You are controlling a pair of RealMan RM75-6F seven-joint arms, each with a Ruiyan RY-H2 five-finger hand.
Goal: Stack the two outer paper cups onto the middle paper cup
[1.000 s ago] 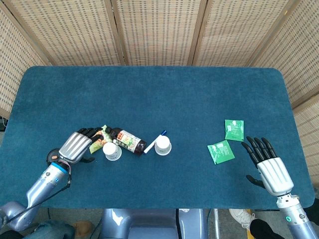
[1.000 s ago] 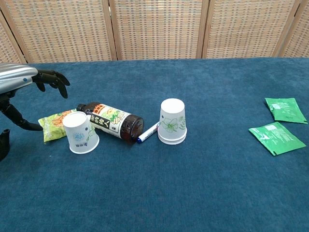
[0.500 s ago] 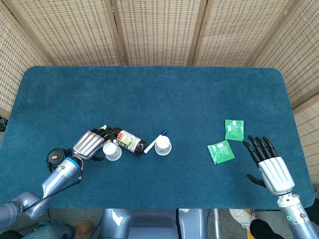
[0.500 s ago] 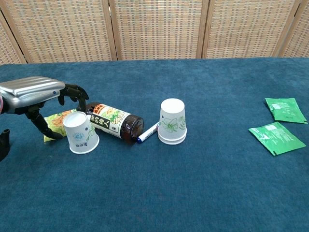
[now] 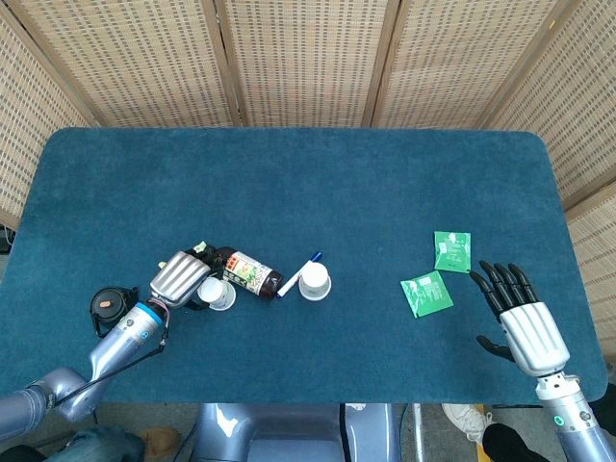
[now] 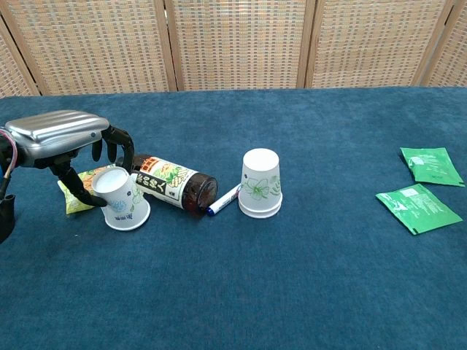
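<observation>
The left paper cup (image 5: 218,294) (image 6: 120,200) stands upside down and slightly tilted. My left hand (image 5: 181,277) (image 6: 66,138) is over it, thumb against its left side and fingers curled behind it, gripping it. The middle paper cup (image 5: 314,281) (image 6: 260,183) stands upside down at the table's centre, showing a double rim at its base. My right hand (image 5: 520,322) hovers open, fingers spread, near the front right of the table, far from both cups; the chest view does not show it.
A brown bottle (image 5: 248,272) (image 6: 171,182) lies between the cups, a blue-capped pen (image 5: 299,274) (image 6: 224,199) beside the middle cup. A snack packet (image 6: 76,191) lies under my left hand. Two green sachets (image 5: 451,250) (image 5: 426,293) lie at right. A black round object (image 5: 109,303) sits front left.
My left hand moved right and down onto the left cup and its fingers closed around it; the cup now tilts. The right hand stayed put.
</observation>
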